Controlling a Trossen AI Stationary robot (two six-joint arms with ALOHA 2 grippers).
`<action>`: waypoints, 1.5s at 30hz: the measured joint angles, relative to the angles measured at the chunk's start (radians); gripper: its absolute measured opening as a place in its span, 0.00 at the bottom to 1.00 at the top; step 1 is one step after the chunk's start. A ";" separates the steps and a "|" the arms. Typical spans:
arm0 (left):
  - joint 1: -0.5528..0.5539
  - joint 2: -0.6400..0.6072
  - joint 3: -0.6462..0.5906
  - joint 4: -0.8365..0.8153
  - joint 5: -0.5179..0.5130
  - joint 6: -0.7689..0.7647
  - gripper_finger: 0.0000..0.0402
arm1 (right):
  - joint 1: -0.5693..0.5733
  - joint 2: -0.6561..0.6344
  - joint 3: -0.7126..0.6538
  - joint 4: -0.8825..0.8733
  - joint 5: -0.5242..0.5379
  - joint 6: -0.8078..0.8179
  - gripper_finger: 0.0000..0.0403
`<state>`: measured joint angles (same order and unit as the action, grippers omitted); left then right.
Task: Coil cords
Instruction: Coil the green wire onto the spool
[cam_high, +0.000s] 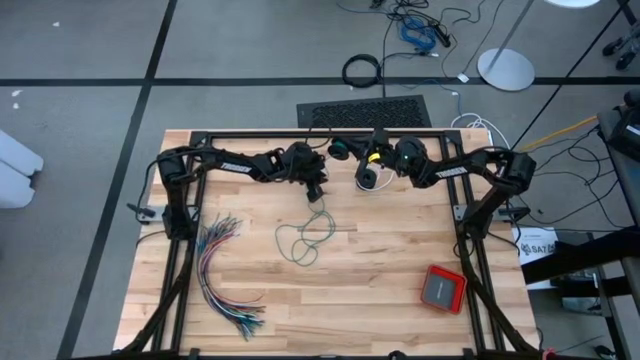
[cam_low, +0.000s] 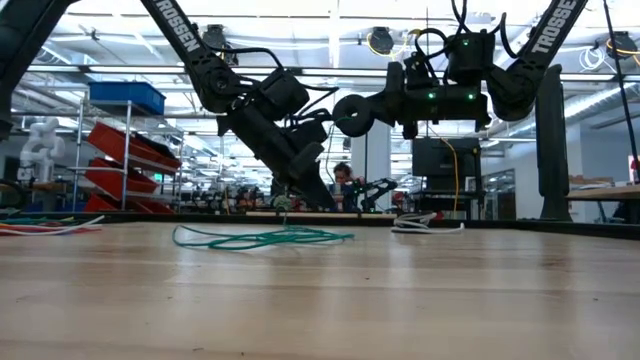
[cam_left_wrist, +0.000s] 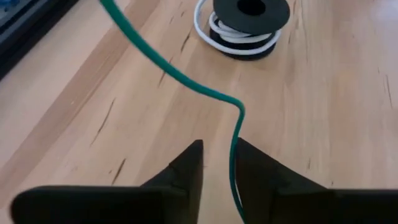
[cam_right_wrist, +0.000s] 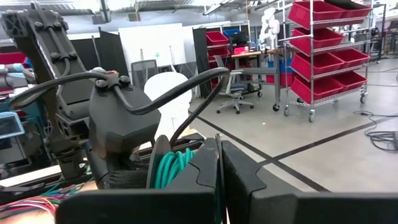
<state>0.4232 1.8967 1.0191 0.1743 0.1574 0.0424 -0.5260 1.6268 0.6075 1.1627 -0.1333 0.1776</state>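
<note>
The teal cord (cam_high: 303, 238) lies in loose loops on the wooden table (cam_high: 400, 250), and shows low in the low view too (cam_low: 262, 238). One run of it (cam_left_wrist: 180, 78) passes between the fingers of my left gripper (cam_left_wrist: 217, 158), which slants down close to the table (cam_low: 285, 203) and stands open. My right gripper (cam_right_wrist: 219, 165) hovers level above the table's far edge (cam_high: 343, 150), shut at a black spool (cam_low: 352, 113) wound with teal cord (cam_right_wrist: 173, 167). A second black spool (cam_left_wrist: 247, 22) with black and white cord rests flat on the table. My left gripper has the teal cord (cam_left_wrist: 235, 134) running along the inner side of one finger (cam_left_wrist: 261, 171); whether they touch I cannot tell. My right gripper is shut at the spool's flange (cam_right_wrist: 158, 163), coming in level. Its own fingers hide the place of contact. The spool is lifted clear of the table.
A fanned bundle of many-coloured wires (cam_high: 225, 270) lies at the table's left. A red box (cam_high: 443, 288) sits near the right front. The black frame rail (cam_high: 300, 134) runs along the far edge. Bare wood lies in the middle front.
</note>
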 joint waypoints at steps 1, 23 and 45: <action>0.000 -0.006 0.000 -0.008 0.004 0.004 0.24 | -0.004 0.000 0.000 0.000 -0.001 -0.001 0.00; 0.048 -0.118 0.000 0.010 0.018 0.036 0.26 | -0.052 -0.037 0.000 0.016 -0.049 -0.014 0.00; -0.007 -0.017 0.000 0.241 -0.071 -0.099 0.26 | -0.052 -0.064 -0.012 0.020 -0.051 -0.031 0.00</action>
<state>0.4159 1.8801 1.0188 0.4148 0.0866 -0.0566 -0.5781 1.5627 0.5953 1.1826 -0.1848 0.1467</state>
